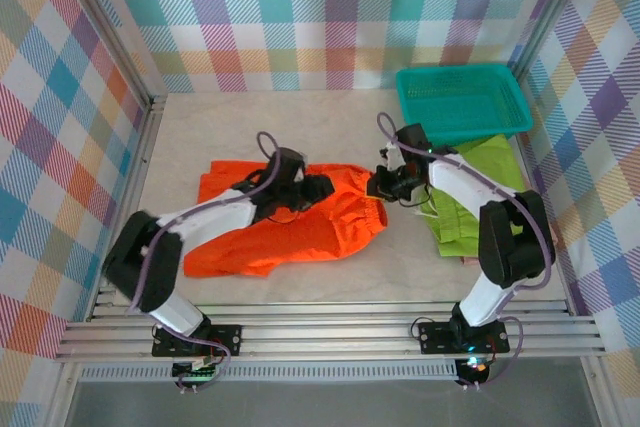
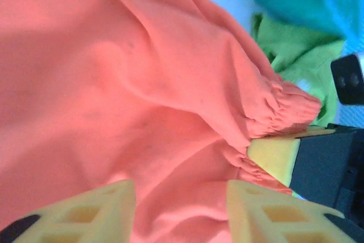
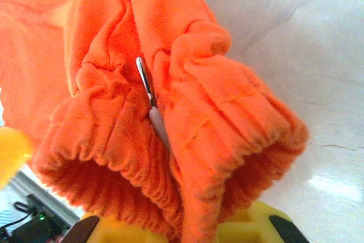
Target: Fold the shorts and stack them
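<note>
Two claws meet at the orange shorts (image 1: 290, 232) lying left of the basket (image 1: 462, 97): right claw (image 1: 385, 185) pinches their waistband (image 3: 170, 157), left claw (image 1: 320, 187) apparently stands half open over the cloth.

Teal plastic basket (image 1: 470, 129) sits at two o'clock on the beige tabletop (image 1: 300, 117), tucked into the back right corner of the plaid walls (image 1: 330, 17), mesh floor showing.

Back-left table (image 1: 230, 127): bare, open passage.
Near strip: bare between orange shorts (image 1: 300, 242) and rails (image 1: 330, 332).
Centre: left arm (image 1: 210, 217) and right arm (image 1: 465, 182) low over orange shorts.
Right side: green shorts (image 1: 470, 207), teal basket (image 1: 405, 97) against wall.
</note>
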